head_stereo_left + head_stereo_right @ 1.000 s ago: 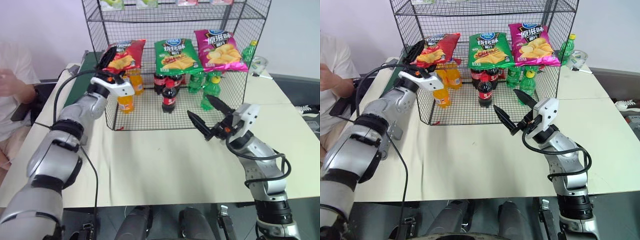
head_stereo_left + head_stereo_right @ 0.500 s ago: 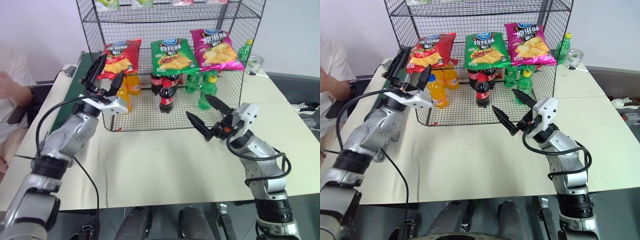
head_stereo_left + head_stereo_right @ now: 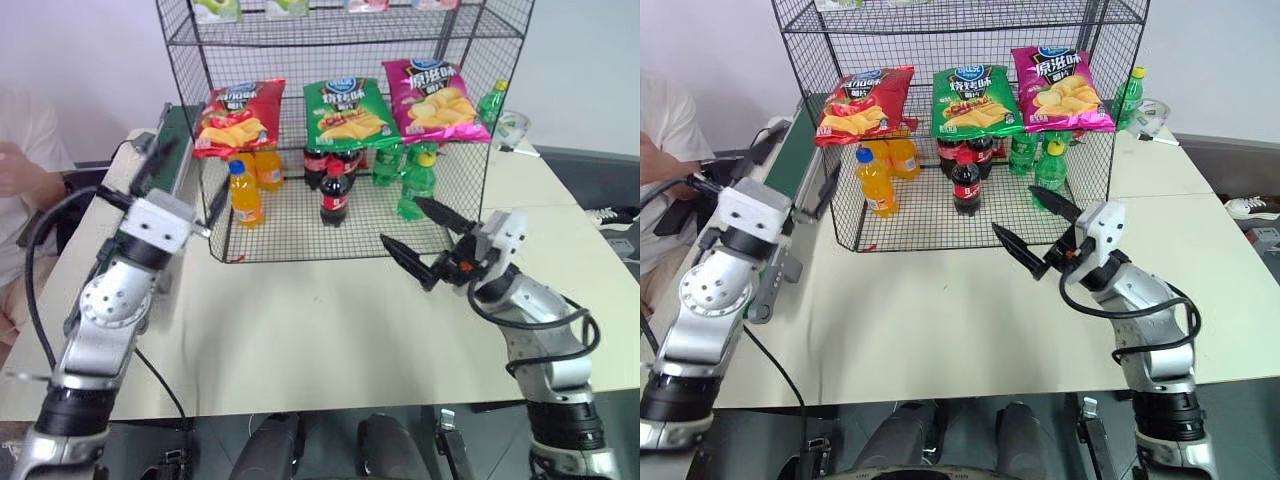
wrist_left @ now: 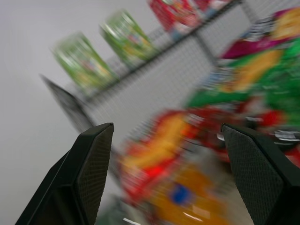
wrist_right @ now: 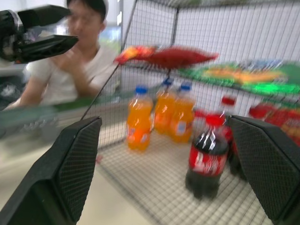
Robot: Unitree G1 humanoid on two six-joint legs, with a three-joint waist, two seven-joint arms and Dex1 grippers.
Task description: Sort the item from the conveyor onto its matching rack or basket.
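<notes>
Red chip bag [image 3: 236, 117] lies on a shelf of the black wire rack [image 3: 480, 45], at the left end beside the green bag [image 3: 346, 110] and pink bag [image 3: 433, 100], above orange bottles [image 3: 244, 192]. My left claw [image 3: 180, 180] hangs empty with fingers spread wide, near the rack's left front corner and the conveyor [image 3: 795, 150]. My right claw [image 3: 425, 237] gapes wide over the table [image 3: 300, 330], holding nothing.

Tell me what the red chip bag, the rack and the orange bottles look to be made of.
Red chip bag: glossy printed film, probably plastic or foil; it crinkles and shines. Rack: thin black wire mesh, likely coated metal; you see through the grid. Orange bottles: clear plastic, it seems, with the orange drink showing through and blue caps.
</notes>
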